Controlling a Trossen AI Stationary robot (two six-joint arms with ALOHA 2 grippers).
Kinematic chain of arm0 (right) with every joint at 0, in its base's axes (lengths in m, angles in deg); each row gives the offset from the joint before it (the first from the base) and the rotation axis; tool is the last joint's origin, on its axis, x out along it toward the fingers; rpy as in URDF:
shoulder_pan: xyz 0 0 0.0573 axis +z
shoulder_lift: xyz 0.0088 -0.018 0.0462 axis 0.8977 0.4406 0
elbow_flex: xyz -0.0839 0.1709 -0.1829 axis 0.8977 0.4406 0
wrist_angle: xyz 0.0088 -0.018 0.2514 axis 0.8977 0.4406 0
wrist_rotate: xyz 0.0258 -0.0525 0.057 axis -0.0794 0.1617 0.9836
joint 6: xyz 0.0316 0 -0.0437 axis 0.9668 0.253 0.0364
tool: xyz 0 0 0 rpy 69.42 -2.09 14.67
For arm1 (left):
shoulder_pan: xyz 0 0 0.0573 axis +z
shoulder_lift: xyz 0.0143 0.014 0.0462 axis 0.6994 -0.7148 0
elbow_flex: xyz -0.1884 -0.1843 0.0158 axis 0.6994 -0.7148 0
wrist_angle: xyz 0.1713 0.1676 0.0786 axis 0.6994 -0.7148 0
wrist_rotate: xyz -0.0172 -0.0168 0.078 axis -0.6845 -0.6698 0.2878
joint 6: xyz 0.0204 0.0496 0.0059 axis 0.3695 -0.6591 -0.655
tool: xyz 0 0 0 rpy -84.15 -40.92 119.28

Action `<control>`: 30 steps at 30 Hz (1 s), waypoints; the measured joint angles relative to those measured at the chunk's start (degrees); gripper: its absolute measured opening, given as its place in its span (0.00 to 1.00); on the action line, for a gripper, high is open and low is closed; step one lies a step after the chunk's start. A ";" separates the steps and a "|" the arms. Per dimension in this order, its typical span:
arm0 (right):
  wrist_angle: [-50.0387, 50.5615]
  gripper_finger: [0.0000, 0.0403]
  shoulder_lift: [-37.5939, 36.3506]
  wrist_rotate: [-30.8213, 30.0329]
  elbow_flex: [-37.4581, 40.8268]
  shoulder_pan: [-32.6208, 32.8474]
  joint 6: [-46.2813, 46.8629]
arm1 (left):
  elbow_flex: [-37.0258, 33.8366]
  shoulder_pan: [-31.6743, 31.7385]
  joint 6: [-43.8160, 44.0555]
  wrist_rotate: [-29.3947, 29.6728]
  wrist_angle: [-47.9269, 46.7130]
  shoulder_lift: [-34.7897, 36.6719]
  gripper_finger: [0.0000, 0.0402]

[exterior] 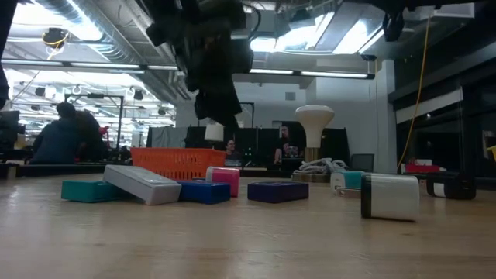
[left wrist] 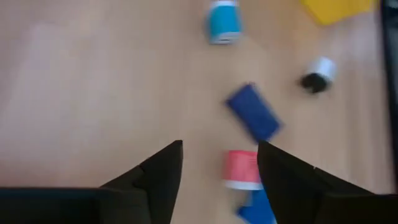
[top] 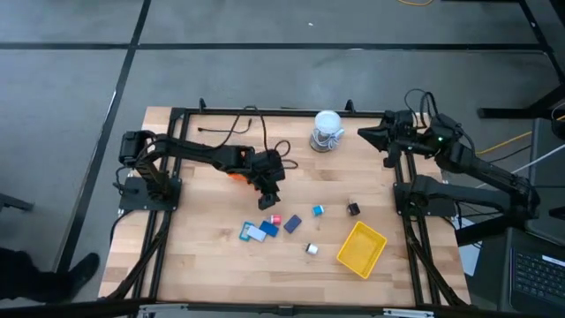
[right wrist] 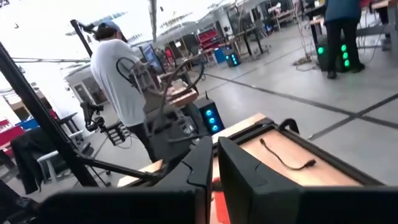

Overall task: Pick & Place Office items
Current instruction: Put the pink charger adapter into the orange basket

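The office items lie in a loose group on the wooden table: a pink piece (top: 275, 219), a navy block (top: 292, 224), a light blue piece (top: 318, 210), a black piece (top: 353, 209), a white-and-black piece (top: 312, 249), and a teal, white and blue cluster (top: 256, 232). My left gripper (top: 269, 199) hangs open above the table, just on the far side of the pink piece (left wrist: 241, 169). In the left wrist view its open fingers (left wrist: 217, 168) frame the pink piece, with the navy block (left wrist: 253, 112) beyond them. My right gripper (top: 366, 134) waits shut near the table's far right corner.
An orange mesh tray (top: 237, 174) sits under the left arm, and a yellow tray (top: 362, 248) lies toward the near right. A white-topped lamp-like object (top: 327, 131) stands at the far edge. Black frame rails run along the table's sides. People (right wrist: 121, 81) are in the room behind.
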 joint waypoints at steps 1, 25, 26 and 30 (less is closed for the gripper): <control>-0.20 0.08 -0.15 -0.01 0.00 -0.17 -0.22 | 0.05 -1.13 1.18 -0.37 0.29 0.04 0.52; -0.53 0.08 -0.47 6.19 0.00 -2.14 -0.47 | 11.65 -11.24 8.62 10.07 -9.70 -15.01 0.60; -0.55 0.08 -0.47 6.19 0.00 -2.13 -0.47 | 11.84 -11.24 8.28 10.15 -9.88 -15.39 0.60; -0.51 0.08 -0.47 6.39 0.00 -2.15 -0.69 | 11.76 -11.27 8.12 10.24 -11.79 -16.97 0.60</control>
